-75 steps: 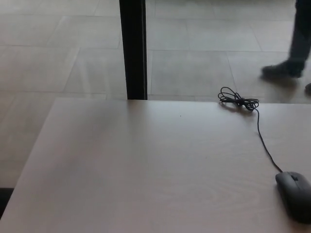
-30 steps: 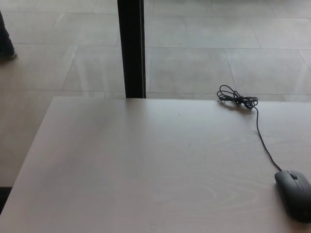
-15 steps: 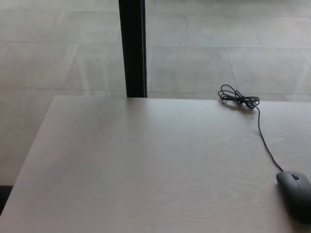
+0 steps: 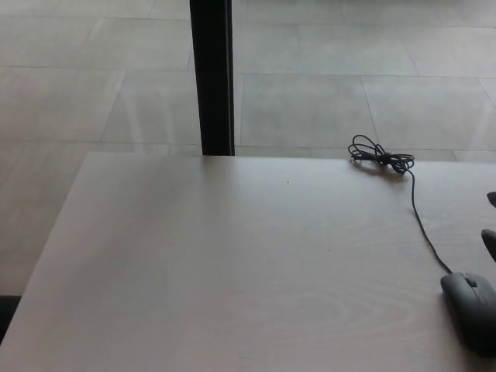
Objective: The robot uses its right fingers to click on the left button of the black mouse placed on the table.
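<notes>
Item: matte black corded computer mouse (image 4: 470, 308), lying at the right near corner of the pale wood-grain bench (image 4: 232, 263), partly cut off by the picture edge.

Right hand (image 4: 490, 225): only dark fingertips are seen at the right edge, just beyond the mouse and apart from it; open or closed cannot be told. Left hand: not shown.

Step in hand: approach. One finger is best lowered onto the front-left button, pressed lightly, the body left unshifted.

Orientation: long axis runs near to far, tilted slightly left; the nose points away, towards the thin black cable (image 4: 418, 213) and its coiled bundle (image 4: 379, 160).
</notes>
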### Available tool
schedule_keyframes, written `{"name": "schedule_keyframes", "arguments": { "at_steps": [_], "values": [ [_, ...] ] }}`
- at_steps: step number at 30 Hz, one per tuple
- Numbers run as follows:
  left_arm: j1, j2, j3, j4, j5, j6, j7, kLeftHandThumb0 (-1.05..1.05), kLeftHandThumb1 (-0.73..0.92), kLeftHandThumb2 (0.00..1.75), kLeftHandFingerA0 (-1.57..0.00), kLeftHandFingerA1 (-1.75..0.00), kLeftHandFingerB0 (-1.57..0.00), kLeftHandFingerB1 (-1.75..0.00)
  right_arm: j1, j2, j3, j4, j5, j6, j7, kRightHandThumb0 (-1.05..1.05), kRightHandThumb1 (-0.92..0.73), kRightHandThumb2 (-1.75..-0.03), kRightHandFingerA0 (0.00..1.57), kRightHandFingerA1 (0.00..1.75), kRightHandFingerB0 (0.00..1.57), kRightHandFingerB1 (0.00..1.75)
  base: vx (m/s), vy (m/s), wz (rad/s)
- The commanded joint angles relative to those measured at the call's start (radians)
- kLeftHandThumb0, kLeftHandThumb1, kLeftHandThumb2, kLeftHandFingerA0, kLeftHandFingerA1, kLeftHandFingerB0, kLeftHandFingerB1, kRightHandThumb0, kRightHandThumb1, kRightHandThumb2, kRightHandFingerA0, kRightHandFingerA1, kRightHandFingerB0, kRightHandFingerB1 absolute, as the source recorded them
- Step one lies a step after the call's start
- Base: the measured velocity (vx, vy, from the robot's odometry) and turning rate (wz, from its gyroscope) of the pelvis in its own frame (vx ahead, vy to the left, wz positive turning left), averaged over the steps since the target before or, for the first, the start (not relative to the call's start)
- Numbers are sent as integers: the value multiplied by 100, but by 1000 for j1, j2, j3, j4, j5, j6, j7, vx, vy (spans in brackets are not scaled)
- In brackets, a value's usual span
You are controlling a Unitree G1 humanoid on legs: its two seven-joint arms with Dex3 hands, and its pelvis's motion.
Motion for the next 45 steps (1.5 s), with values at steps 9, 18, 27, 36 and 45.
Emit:
{"name": "schedule_keyframes", "arguments": {
  "at_steps": [9,18,27,36,45],
  "values": [
    [4,19,0,-3,-22,-29,1,-88,92,89,-71,-55,-51,-49,-33,-198,287,133,-459,-163,-110,-73,-84,-66,50,45,45,35,0,0,0],
    [-8,24,-5,4,-16,-28,2,-89,92,88,-71,-54,-57,-50,-59,-183,363,111,-491,-146,-70,-73,-85,-66,48,45,43,35,0,0,0],
    [-8,25,-5,4,-16,-28,7,-89,92,91,-74,-56,-55,-50,-61,-205,409,140,-541,-151,-70,-74,-87,-66,46,47,42,36,0,0,0],
    [-1,25,-4,1,-18,-27,8,-94,87,96,-72,-56,-55,-51,-62,-216,421,216,-601,-175,-142,-76,-89,-67,46,49,43,36,0,0,0],
    [8,25,-5,3,-24,-39,0,-91,91,89,-70,-55,-58,-52,-55,-195,412,248,-627,-195,-156,-75,-89,-67,46,47,41,35,0,0,0]
  ]
}}
